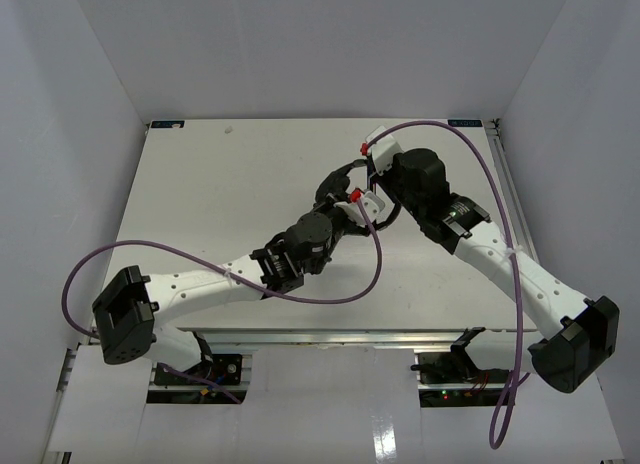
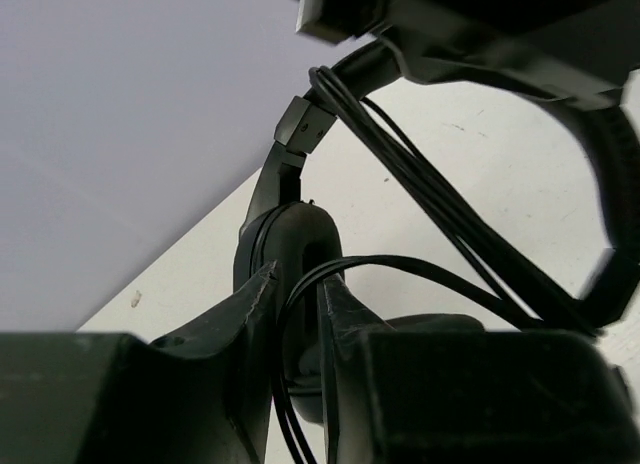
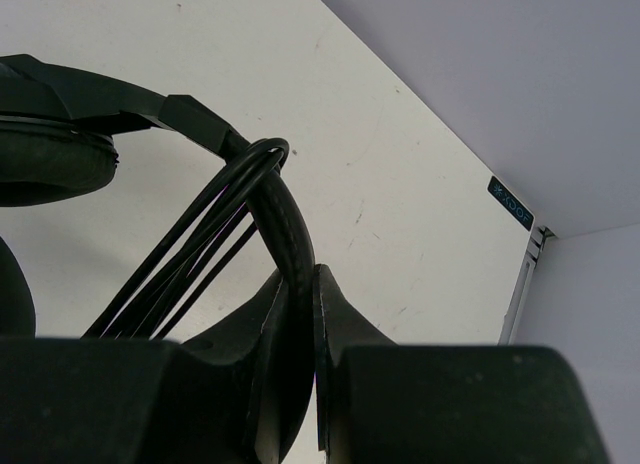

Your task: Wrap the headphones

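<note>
We find the headphones held over the mid-counter, between both tools. The right tool is clenched on the headband. The left tool straddles the cable, and we cannot tell whether it pinches. The cable's wound strands slant up ahead of the left tool, which is nearer.

You have bare table on the left half and along the near edge, and a tool could pass there freely. Right of centre is crowded: the left tool and right tool meet at the headphones, whose cord is wound in a bundle around the headband. The left arm's purple cable loops over the table just in front. The right arm's purple cable arcs over the right side. Walls close off the left, back and right.
</note>
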Robot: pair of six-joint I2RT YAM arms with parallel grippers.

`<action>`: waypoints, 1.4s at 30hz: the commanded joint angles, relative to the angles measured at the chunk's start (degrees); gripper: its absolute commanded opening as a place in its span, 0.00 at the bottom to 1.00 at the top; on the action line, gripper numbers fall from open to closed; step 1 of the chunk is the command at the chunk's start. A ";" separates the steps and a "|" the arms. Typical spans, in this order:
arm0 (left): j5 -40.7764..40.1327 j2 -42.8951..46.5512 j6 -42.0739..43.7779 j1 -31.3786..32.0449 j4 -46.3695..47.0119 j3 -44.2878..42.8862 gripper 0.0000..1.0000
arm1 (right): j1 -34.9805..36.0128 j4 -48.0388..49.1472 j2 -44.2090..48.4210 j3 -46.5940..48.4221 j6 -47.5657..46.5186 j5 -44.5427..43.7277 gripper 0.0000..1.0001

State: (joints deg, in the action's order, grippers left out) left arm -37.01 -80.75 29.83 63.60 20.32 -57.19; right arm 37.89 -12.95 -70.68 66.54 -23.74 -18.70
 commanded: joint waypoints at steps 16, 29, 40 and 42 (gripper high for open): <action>15.99 0.79 -1.06 -14.76 -3.82 -6.09 0.57 | -0.10 -1.57 4.85 0.95 3.57 11.39 0.08; 27.25 7.68 -3.39 -16.60 -8.68 -3.77 0.57 | -0.10 -2.59 3.06 0.75 3.68 12.09 0.08; 26.64 6.43 -4.19 -16.70 -8.42 -4.91 0.57 | -0.01 -3.04 2.37 1.52 4.14 13.07 0.08; 26.69 4.39 -4.08 -17.29 -7.17 -5.91 0.57 | -0.01 -3.12 2.70 1.57 4.22 13.72 0.08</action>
State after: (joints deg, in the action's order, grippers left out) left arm -8.41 -73.96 25.69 47.47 10.83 -60.15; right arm 37.58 -17.30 -68.94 66.54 -20.01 -7.34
